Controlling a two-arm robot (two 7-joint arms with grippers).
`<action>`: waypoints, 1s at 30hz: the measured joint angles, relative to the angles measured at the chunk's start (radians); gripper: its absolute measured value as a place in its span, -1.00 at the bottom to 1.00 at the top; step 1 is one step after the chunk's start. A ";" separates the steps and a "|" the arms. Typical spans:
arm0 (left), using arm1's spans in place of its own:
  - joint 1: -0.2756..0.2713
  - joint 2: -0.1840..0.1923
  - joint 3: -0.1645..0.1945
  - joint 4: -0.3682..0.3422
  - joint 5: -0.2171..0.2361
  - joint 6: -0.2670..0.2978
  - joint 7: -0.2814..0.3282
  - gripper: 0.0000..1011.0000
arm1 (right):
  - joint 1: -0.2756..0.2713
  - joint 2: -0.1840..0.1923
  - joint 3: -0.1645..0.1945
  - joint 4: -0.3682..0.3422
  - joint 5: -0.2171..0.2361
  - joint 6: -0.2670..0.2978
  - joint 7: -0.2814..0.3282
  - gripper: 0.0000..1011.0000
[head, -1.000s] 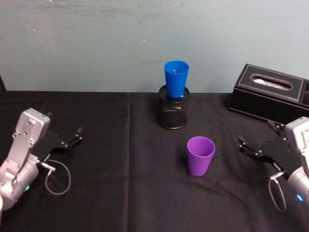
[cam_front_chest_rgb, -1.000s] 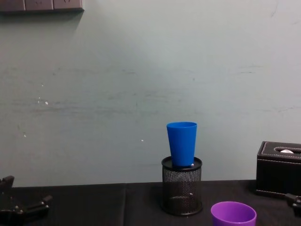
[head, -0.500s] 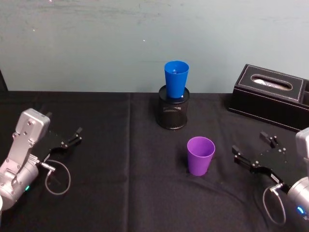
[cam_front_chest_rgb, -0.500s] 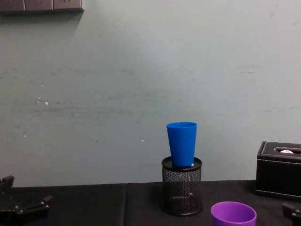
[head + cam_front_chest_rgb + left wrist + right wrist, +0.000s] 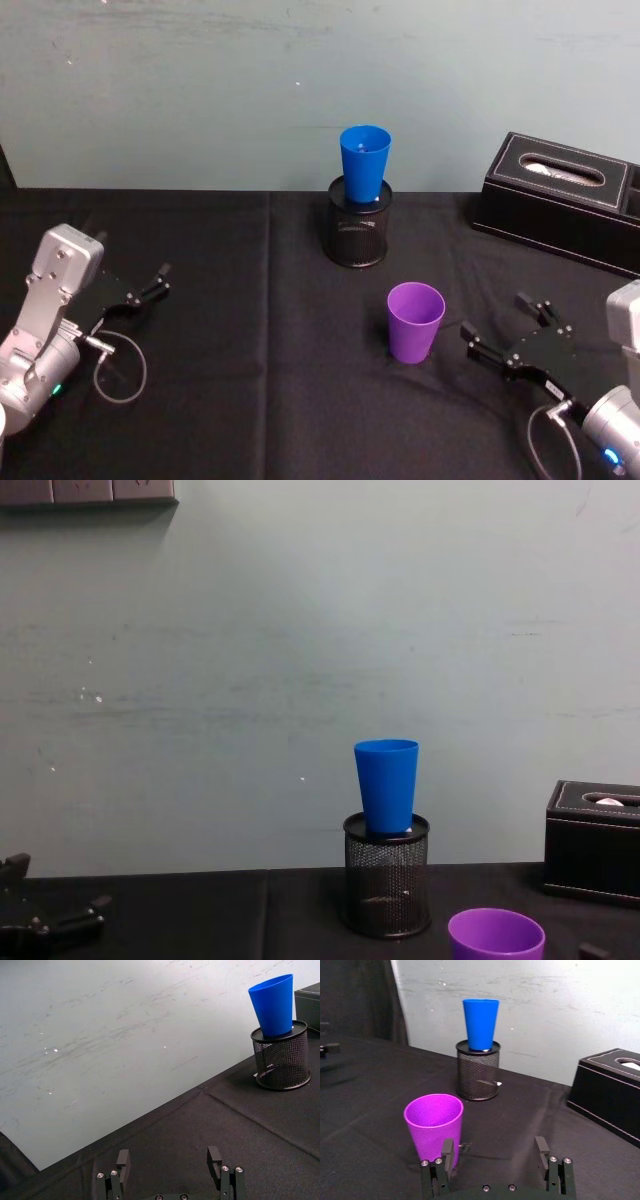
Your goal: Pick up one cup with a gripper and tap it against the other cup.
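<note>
– so, right gripper (image 5: 495,313): jaws spread wide, nothing between them, low over the table (image 5: 250,400).
– and the purple cup (image 5: 415,322)?
– upright just ahead of the jaws, off-centre toward one. i'd line up first, then straddle it mid-wall and squeeze gently; it looks like thin plastic.
– blue cup (image 5: 364,163)?
– farther beyond, perched on the mesh holder (image 5: 357,240). tap lightly or it may tip. left gripper (image 5: 152,283) sits parked well aside, jaws spread.

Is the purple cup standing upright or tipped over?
Upright: the purple cup stands on its narrow base, with its wide open rim facing up.
</note>
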 joint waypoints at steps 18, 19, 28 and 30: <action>0.000 0.000 0.000 0.000 0.000 0.000 0.000 1.00 | -0.010 -0.051 -0.006 0.009 -0.037 -0.020 0.057 0.98; 0.000 0.000 0.000 0.000 0.000 0.000 0.000 1.00 | -0.009 -0.054 -0.006 0.011 -0.039 -0.021 0.060 0.98; 0.000 0.000 0.000 0.000 0.000 0.000 0.000 1.00 | 0.013 -0.090 -0.009 0.043 -0.061 -0.036 0.090 0.98; 0.000 0.000 0.000 0.000 0.000 0.000 0.000 1.00 | 0.017 -0.097 -0.009 0.049 -0.067 -0.037 0.098 0.98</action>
